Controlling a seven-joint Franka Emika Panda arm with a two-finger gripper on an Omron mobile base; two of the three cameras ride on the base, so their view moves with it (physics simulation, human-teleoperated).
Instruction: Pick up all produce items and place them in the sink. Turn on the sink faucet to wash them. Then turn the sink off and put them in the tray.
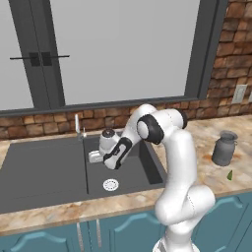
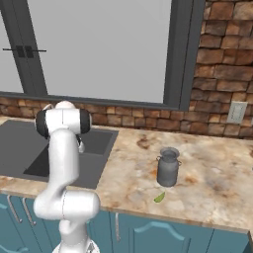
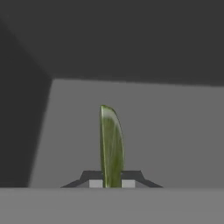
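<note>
We have the gripper [image 3: 112, 183] clamped on one green produce piece [image 3: 111, 144], its long axis sticking straight out past the fingertips toward the sink [image 1: 44, 170] basin floor below.

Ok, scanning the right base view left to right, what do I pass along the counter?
Sink → robot arm → green produce piece on the counter → metal milk can → wall outlet.

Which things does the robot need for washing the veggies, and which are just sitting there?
Needed: green stalk pinched in the claw; second green piece on the counter; sink; faucet.

Just sitting: grey metal jug; wall outlet.
</note>
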